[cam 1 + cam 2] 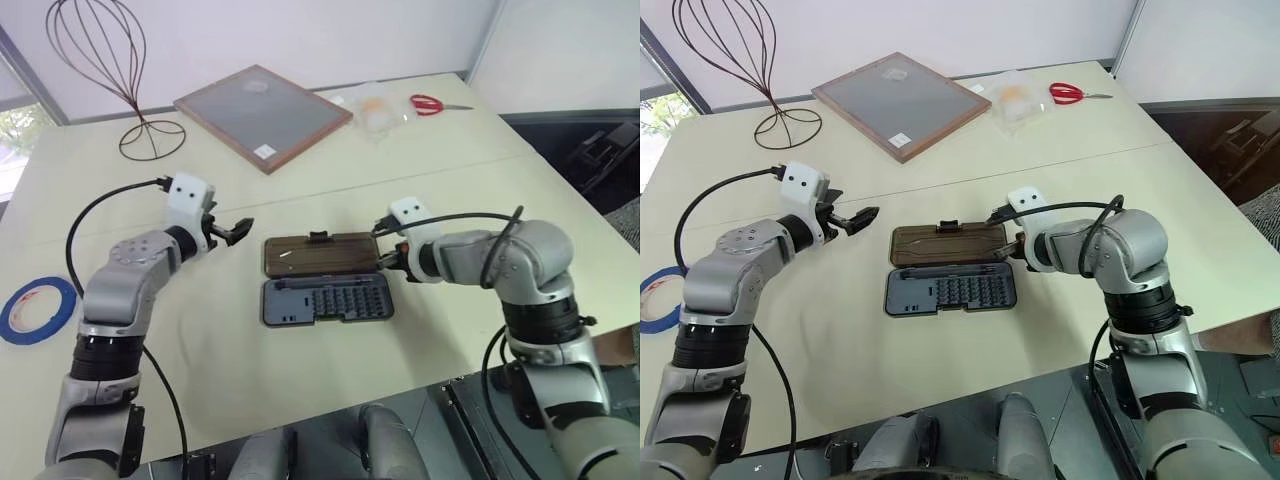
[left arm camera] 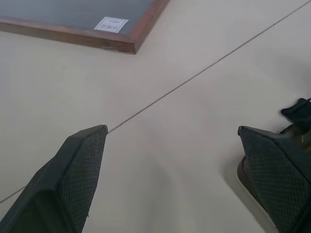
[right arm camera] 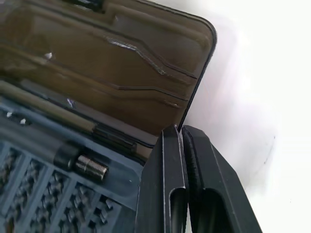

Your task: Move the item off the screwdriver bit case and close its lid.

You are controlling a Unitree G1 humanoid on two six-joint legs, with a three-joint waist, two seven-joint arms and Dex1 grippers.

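The head views show the whole table [image 1: 330, 400]: the screwdriver bit case [image 1: 322, 281] lies open flat at its middle, the smoky brown lid [image 1: 320, 253] folded back on the far side with its small black latch at the far edge, the dark grey tray [image 1: 326, 299] of bits nearer the robot. The blue tape roll [image 1: 36, 309] lies flat well off to the left, near the table's left edge and far apart from the case. The right wrist view alone shows the lid's right corner close up, with the ribbed moulding inside it, the hinge strip and a silver bit holder in the tray; the left wrist view alone shows a seam line across the bare tabletop and a corner of the wood-framed grey board [image 2: 87, 24] with a white label. Toward the far edge stand a wire stand [image 1: 110, 70], the board, a clear plastic bag [image 1: 377, 108] and red-handled scissors [image 1: 430, 104]. Bare tabletop lies all round the case, with wide room on both sides. The left gripper [image 1: 238, 230] hovers left of the lid, fingers spread wide and holding nothing. The right gripper [image 3: 183, 138] has its fingers pressed together, empty, tips at the lid's right edge near the hinge; actual contact I cannot tell
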